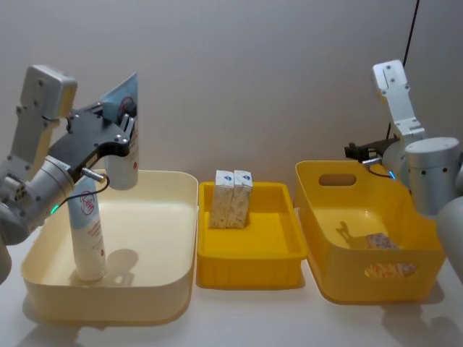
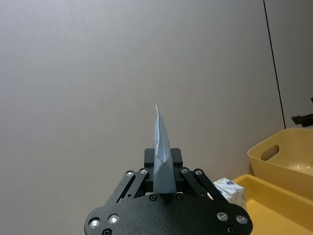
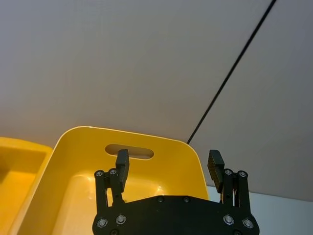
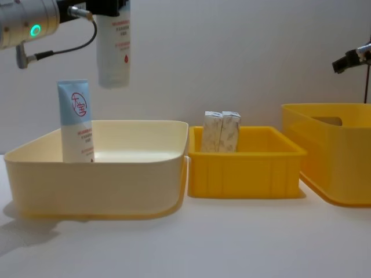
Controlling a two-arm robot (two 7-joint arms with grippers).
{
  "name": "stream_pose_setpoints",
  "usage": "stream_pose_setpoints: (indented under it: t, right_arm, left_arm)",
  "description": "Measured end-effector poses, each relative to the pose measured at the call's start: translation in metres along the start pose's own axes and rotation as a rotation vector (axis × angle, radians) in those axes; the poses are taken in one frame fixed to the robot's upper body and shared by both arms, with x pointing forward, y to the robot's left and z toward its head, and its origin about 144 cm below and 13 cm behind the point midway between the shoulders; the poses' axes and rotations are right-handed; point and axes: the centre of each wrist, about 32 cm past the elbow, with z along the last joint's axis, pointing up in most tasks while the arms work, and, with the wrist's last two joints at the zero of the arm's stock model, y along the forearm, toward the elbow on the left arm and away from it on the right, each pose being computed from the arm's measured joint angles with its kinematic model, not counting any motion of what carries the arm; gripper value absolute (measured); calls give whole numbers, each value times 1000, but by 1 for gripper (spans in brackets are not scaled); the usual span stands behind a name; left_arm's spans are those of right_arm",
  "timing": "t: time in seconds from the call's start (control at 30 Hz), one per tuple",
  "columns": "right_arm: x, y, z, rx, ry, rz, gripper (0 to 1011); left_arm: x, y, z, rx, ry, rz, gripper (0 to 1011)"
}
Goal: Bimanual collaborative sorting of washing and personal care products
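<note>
Squeeze tube (image 4: pixel 113 52) hangs above the cream bin (image 1: pixel 189 217), its crimped end pinched by the fingers of the left gripper (image 2: pixel 163 164); a second tube (image 1: pixel 88 231) stands inside. Two cartons (image 1: pixel 231 199) stand in the middle tray (image 1: pixel 249 264). Right gripper (image 3: pixel 168 164) hovers, fingers apart, over the yellow basket (image 1: pixel 376 285).

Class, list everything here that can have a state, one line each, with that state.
Held tube: hanging upright over the cream bin, gripped at its blue end.
Left hand: shut on the held tube.
Standing tube: upright in the cream bin.
Two cartons: upright, side by side in the yellow tray.
Lying carton: flat in the deep yellow bin.
Right hand: open, empty.
</note>
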Motion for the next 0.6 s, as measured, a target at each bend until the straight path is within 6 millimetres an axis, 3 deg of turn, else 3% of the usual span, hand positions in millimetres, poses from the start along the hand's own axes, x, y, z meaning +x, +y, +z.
stream_pose_setpoints:
  t: [0.6]
  right_arm:
    - [-5, -3, -4, 82, -98, 146, 1001]
  left_arm:
    - [-1, 0, 11, -38, 30, -8, 197]
